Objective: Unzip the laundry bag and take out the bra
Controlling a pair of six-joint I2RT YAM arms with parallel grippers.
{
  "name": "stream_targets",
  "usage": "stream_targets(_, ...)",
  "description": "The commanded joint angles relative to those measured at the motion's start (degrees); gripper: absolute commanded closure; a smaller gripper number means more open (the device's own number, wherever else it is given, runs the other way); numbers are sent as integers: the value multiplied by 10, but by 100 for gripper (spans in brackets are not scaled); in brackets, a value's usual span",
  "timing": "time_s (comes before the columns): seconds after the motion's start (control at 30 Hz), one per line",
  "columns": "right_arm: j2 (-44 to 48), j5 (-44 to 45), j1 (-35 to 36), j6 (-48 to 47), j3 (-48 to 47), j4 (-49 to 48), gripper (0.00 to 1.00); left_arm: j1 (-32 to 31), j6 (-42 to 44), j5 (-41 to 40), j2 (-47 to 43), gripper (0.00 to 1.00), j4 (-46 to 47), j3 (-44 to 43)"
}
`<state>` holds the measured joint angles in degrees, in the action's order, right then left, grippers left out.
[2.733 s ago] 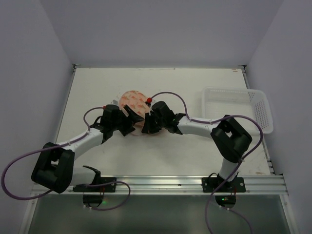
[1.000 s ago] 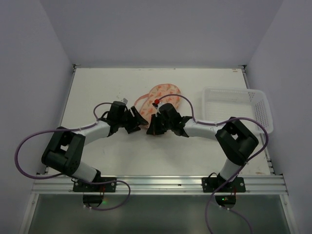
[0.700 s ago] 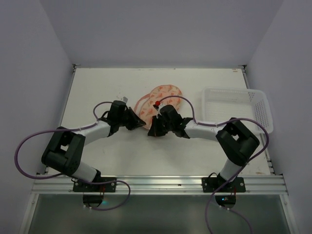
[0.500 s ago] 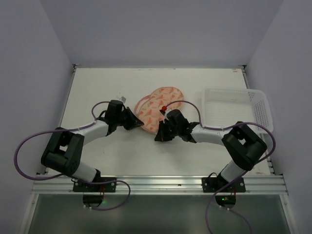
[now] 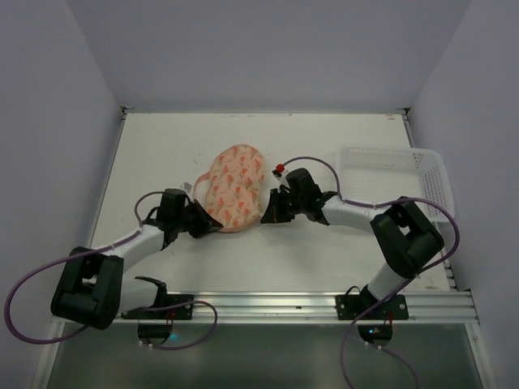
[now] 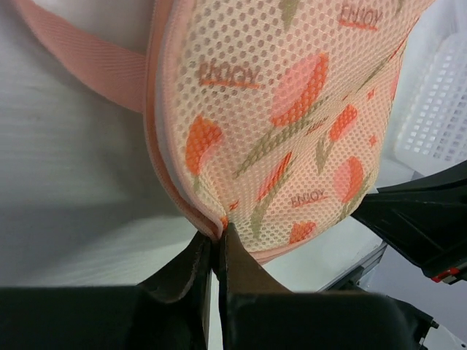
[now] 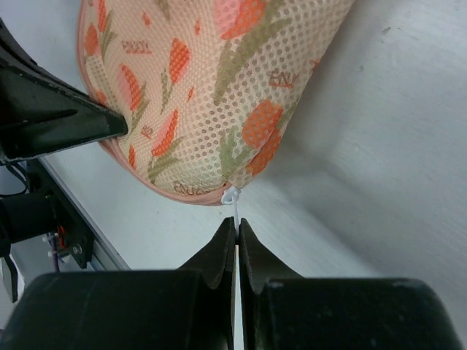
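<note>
If tugged crooked: losing zip pull [image 7: 233,201] from tips
Right gripper [image 7: 237,223]: pinching zip pull
Left gripper [image 6: 217,239]: pinching laundry bag [image 6: 292,109] seam

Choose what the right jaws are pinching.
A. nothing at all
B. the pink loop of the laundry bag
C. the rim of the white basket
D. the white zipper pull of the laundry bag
D: in the right wrist view the right jaws are closed on the thin white zipper pull at the edge of the laundry bag.
</note>
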<state>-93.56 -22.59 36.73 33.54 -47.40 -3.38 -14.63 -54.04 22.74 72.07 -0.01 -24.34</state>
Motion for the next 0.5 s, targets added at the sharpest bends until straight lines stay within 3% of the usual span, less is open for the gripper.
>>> stream_targets(0.0, -28, 0, 5, -22, -52, 19, 99, 8, 10, -41, -58, 93, -40, 13)
stream_targets(0.1, -40, 1, 31, -35, -74, 31, 94, 10, 19, -107, -128, 74, -106, 7)
stream_targets(0.23, -43, 13, 51, -48, -102, 62, 61, 14, 17, -161, -195, 36, -163, -5)
stream_targets(0.27, -37, 13, 51, -45, -101, 65, 47, 14, 21, -169, -199, 32, -169, -14)
stream_targets(0.4, 17, 65, 51, -53, -101, 101, 19, 18, 84, -220, -169, 26, -212, -95)
stream_targets(0.47, 60, 91, 50, -62, -100, 128, 13, 18, 131, -242, -148, 26, -212, -147)
